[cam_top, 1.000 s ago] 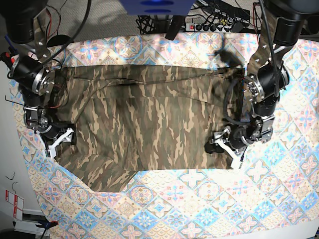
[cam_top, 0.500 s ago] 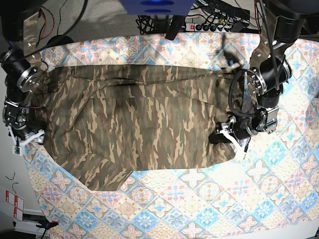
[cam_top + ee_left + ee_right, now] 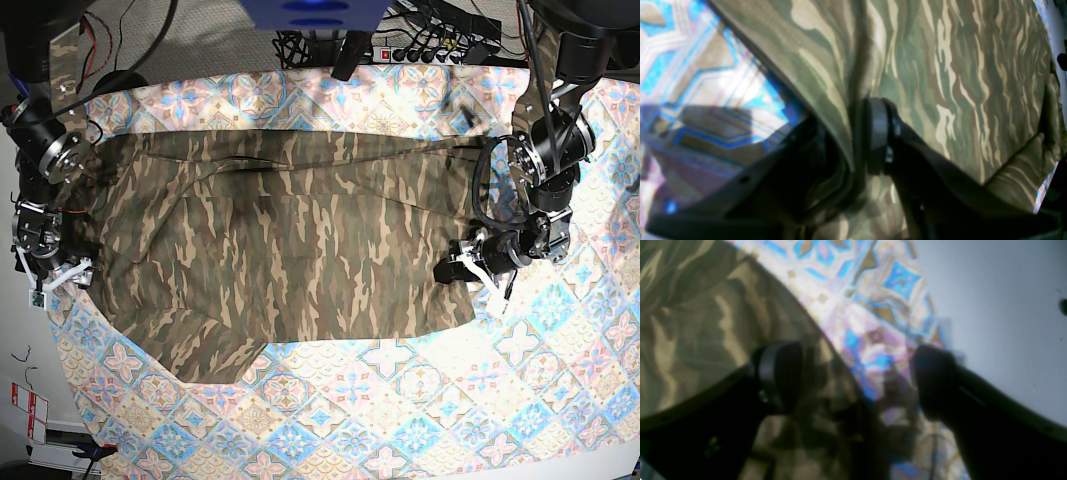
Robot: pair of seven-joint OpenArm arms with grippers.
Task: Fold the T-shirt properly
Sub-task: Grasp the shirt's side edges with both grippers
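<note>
In the left wrist view, the left hand [image 3: 853, 140] is closed on a fold of the T-shirt [image 3: 957, 66]. The cloth is pinched between its two dark fingers [image 3: 877, 133]. Most of the shirt stretches away from the hand, up and to the right in this picture. The patterned tablecloth [image 3: 690, 66] shows bare on the other side.

In the right wrist view, the right hand [image 3: 853, 380] is open wide and holds nothing. One finger [image 3: 780, 373] is over the shirt's edge [image 3: 706, 323]. The other finger is over the tablecloth [image 3: 873, 290]. So the shirt's edge runs between the two fingers. The picture is blurry, so whether a finger touches the cloth cannot be told.

In the base view, the T-shirt [image 3: 290, 250] lies flat and spread out on the tabletop, with its long side running left to right. The left hand [image 3: 470, 268] is at the shirt's lower right corner. The right hand [image 3: 55, 275] is at the shirt's left edge, just beside it. Each hand is at one end of the shirt. There is plenty of bare tablecloth [image 3: 400, 400] in front of the shirt, which looks like enough room to fold toward. Cables and a power strip [image 3: 430, 50] sit beside the tabletop, well apart from the shirt.
</note>
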